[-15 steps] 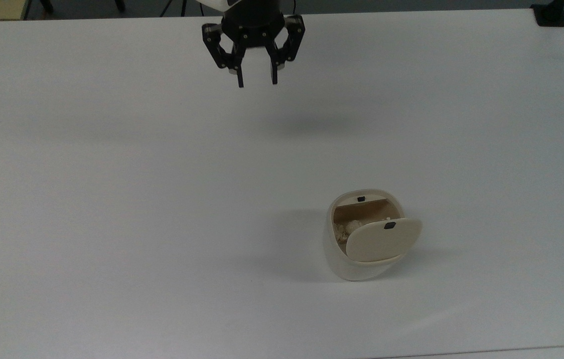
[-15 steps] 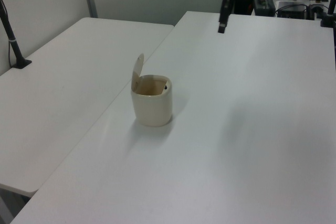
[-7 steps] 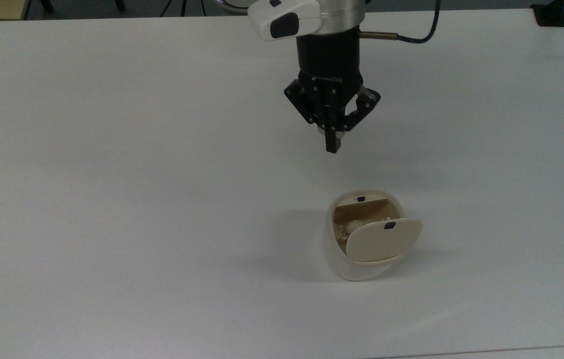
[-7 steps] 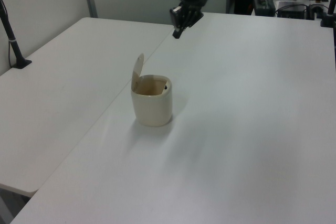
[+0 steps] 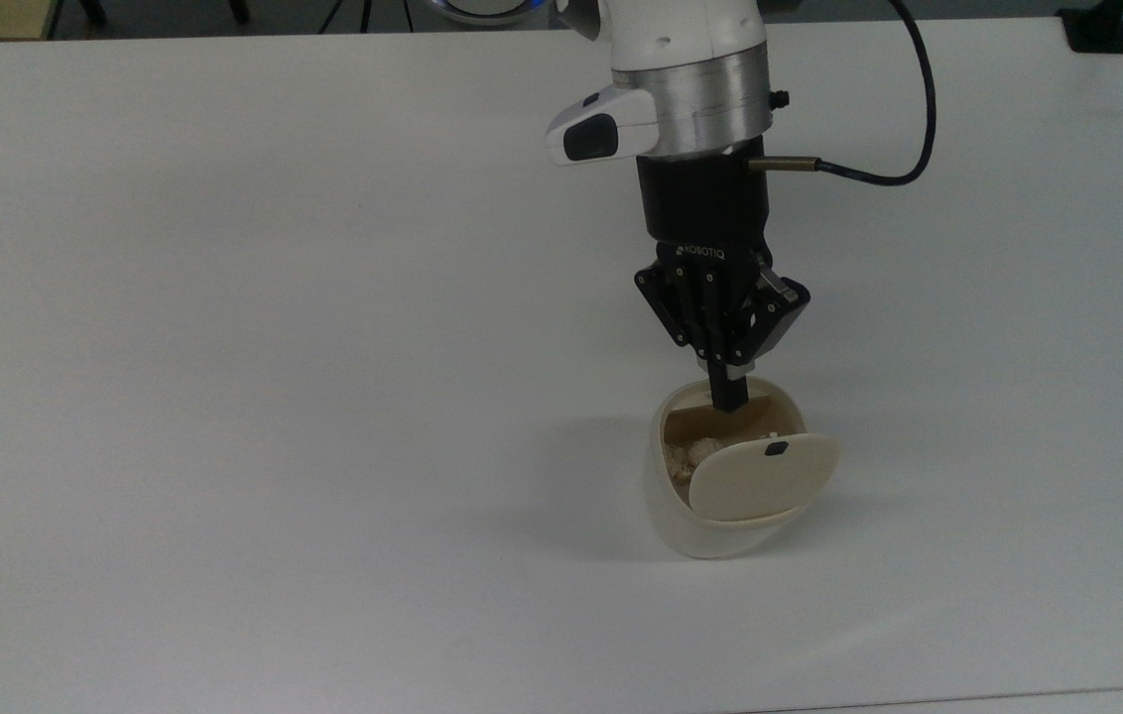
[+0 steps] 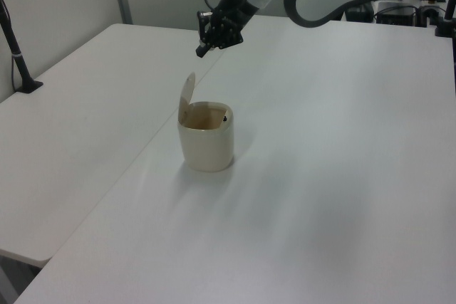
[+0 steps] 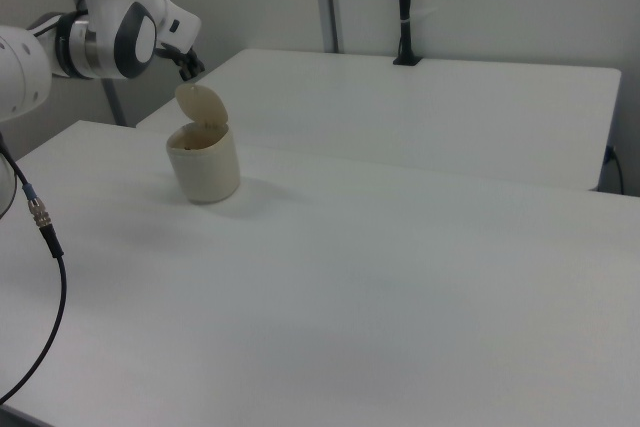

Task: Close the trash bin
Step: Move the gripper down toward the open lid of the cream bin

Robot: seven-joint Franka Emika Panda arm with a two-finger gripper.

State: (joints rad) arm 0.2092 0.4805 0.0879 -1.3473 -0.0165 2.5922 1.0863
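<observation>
Top view: big white surface [image 5: 224, 397] spans the frame; a 2nd white surface [image 6: 78, 112] butts against it along the left view's left. White Panda arm [image 5: 686, 59] reaches in from the surface's far edge, w/ a black cable [image 5: 904, 149] looping off the wrist toward the top view's right. Black gripper [image 5: 728, 397] points down, jaws pressed together into one thin tip, nothing between them. Tip overlaps the far rim of the bin opening in the top view; in the left view the gripper [image 6: 200, 52] hangs above the lid's top edge and apart from it, toward the left view's upper middle.

Trash bin [image 5: 710, 516] stands upright on the surface, nearer the near edge than the far one, right of centre in the top view. Cream tapered body, open top. Beige lid [image 5: 765, 478] is up on its hinge, roughly vertical in the left view [image 6: 187, 93] and right view [image 7: 202, 105], on the bin's side away from the arm. Small black tab [image 5: 777, 448] sits near the lid's free edge. Inside the bin: brown lining & some pale crumpled stuff [image 5: 686, 458], can't tell what.
</observation>
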